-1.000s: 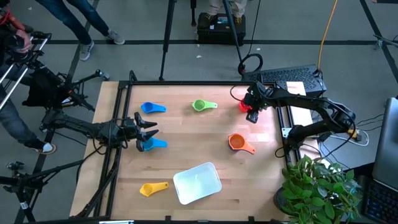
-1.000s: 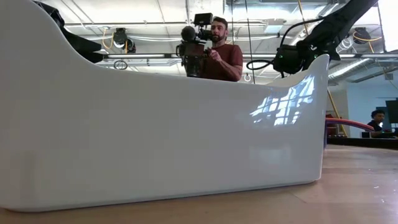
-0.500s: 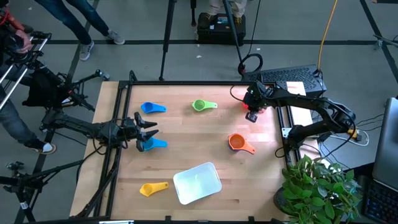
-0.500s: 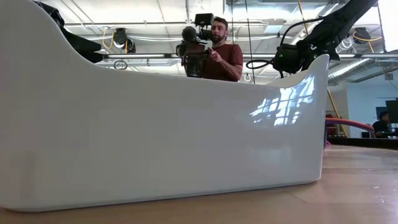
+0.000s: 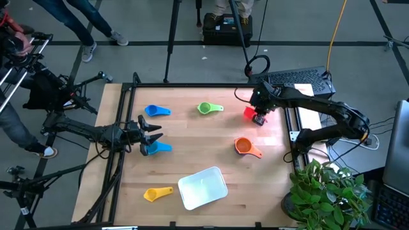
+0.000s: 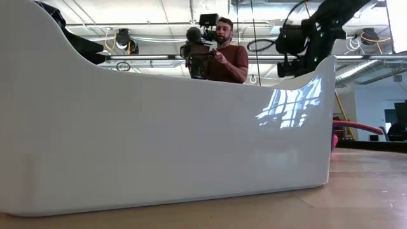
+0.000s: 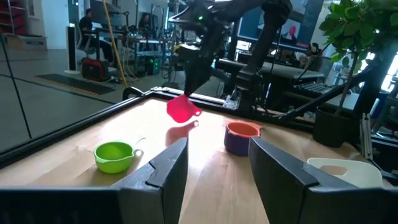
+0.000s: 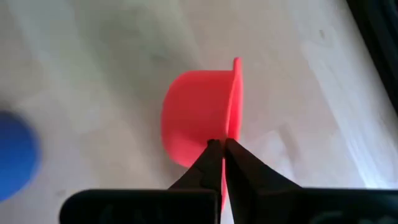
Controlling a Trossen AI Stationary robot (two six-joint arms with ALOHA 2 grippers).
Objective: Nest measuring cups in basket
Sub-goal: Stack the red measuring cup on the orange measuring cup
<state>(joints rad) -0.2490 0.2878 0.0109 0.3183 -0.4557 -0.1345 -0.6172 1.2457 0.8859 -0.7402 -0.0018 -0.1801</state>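
Note:
My right gripper (image 5: 259,117) is shut on the red measuring cup (image 5: 248,112) at the table's far right; the left wrist view shows the cup (image 7: 181,109) in the air. My left gripper (image 5: 152,133) stands open over the light blue cup (image 5: 158,147) at the left. A blue cup (image 5: 156,110), a green cup (image 5: 207,108) and a yellow cup (image 5: 156,193) rest on the table. The orange cup (image 7: 242,129) sits in a darker blue one (image 7: 234,144). The whitish basket (image 5: 202,187) stands near the front edge. My right gripper pinches the red cup's thin flat edge at the rim (image 8: 231,134) between its two fingertips (image 8: 210,158), from above, pointing down. The cup hangs below the fingers, tipped on its side and lifted clear of the table.
The basket's wall (image 6: 159,127) fills most of the low view. A person with a film camera (image 6: 216,54) stands beyond the table. A potted plant (image 5: 329,191) is off the near right corner, and a laptop (image 5: 300,80) lies beyond the plant.
My right gripper has shut on the red cup and gone up with it, drifting slightly toward the table's left. The cup, which lay under the gripper, now hangs clear of the table, tipped on its side.

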